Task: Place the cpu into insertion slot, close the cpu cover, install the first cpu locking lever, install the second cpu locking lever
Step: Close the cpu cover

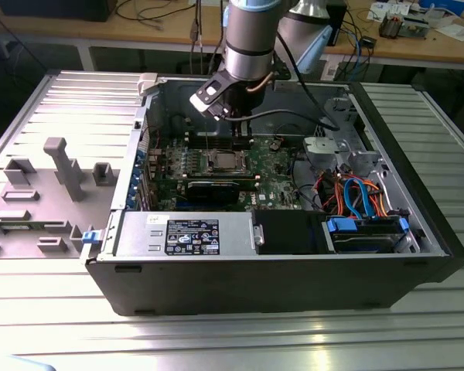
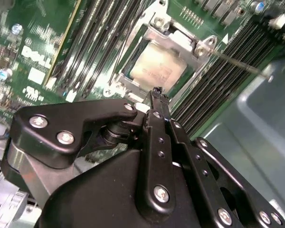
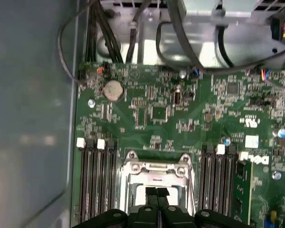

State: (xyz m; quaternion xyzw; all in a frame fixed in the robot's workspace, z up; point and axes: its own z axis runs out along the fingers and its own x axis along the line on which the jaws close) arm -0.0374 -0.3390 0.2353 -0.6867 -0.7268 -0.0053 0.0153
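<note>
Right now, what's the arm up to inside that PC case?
The arm reaches into the open computer case. Its tool is shut, holds nothing, and sits just above the edge of the insertion slot. The cpu sits in the slot, and the cpu cover lies down around it. One thin locking lever sticks out to the side, seemingly not latched.
</note>
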